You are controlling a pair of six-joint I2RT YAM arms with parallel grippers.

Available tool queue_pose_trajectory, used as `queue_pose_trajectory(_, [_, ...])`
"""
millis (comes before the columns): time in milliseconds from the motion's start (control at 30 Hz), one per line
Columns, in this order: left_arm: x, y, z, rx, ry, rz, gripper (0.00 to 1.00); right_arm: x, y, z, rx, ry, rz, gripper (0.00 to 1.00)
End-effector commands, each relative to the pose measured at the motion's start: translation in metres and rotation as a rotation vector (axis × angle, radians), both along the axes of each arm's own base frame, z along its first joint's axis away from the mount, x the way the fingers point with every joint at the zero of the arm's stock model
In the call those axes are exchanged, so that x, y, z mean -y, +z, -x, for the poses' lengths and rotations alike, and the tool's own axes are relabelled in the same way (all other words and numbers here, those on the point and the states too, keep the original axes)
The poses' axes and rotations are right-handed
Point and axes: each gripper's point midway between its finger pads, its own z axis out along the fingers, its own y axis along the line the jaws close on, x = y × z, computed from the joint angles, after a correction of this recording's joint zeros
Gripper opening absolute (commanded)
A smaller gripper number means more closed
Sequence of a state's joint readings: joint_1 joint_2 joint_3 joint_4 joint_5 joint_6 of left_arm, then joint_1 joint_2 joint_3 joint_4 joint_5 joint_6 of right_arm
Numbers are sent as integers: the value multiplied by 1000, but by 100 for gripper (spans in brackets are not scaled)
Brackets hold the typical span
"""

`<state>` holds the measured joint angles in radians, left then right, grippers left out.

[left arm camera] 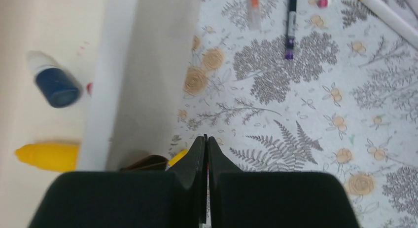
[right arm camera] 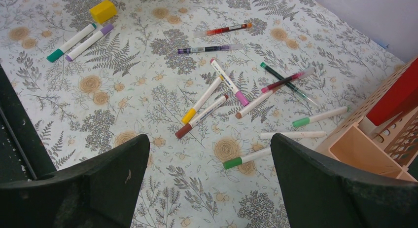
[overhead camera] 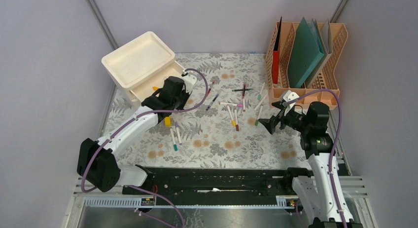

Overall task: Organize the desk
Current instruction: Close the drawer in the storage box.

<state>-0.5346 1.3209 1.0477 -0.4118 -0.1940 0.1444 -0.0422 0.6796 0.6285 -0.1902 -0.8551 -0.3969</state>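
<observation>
**A:** Where does the table (overhead camera: 217, 144) stand in all this?

**B:** It fills the middle of the overhead view, with its fern-printed cloth running from the black rail to the back wall. Loose markers (right arm camera: 201, 100) litter its centre, several lying across one another. Two more lie nearer the left edge, beside a yellow block (right arm camera: 103, 11). A cream box (overhead camera: 148, 87) sits at the far-left corner with its drawer pulled out from under its top. A peach file rack (overhead camera: 305, 50) stands at the far-right corner.

**A:** And the fingers?

**B:** The left fingers (left arm camera: 199, 156) are pressed together, with nothing I can see between them. They are well above the cloth, just beside the box's outer wall. The right fingers (right arm camera: 113, 173) are spread wide and empty, hovering over the markers toward the right edge.

**A:** What could go wrong from here?

**B:** I'd worry about three things:
- **Crossed markers:** closing on that tangle may pinch two at once, or flick a neighbour away. They are round and would probably roll.
- **The cloth:** if the fingers come down too low they could drag it, and everything on it would shift.
- **The box:** the left fingers are so close to the wall that a careless swing could nudge the box or jar the drawer.
</observation>
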Motion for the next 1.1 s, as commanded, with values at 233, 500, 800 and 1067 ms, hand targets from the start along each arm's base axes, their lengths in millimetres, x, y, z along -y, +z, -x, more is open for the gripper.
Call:
queue_pose_trajectory(233, [-91,23,-4,160,403,-197,55,1,10,0,53,2,9,100])
queue_pose_trajectory(500, [-80,43,5,218,340,15,97,1,10,0,53,5,7,100])
queue_pose_trajectory(800, [-26,32,2,132,55,110,6,1,10,0,54,3,9,100])
queue_pose_trajectory(1067, [-34,17,-39,147,71,-57,0,1,10,0,57,5,12,100])
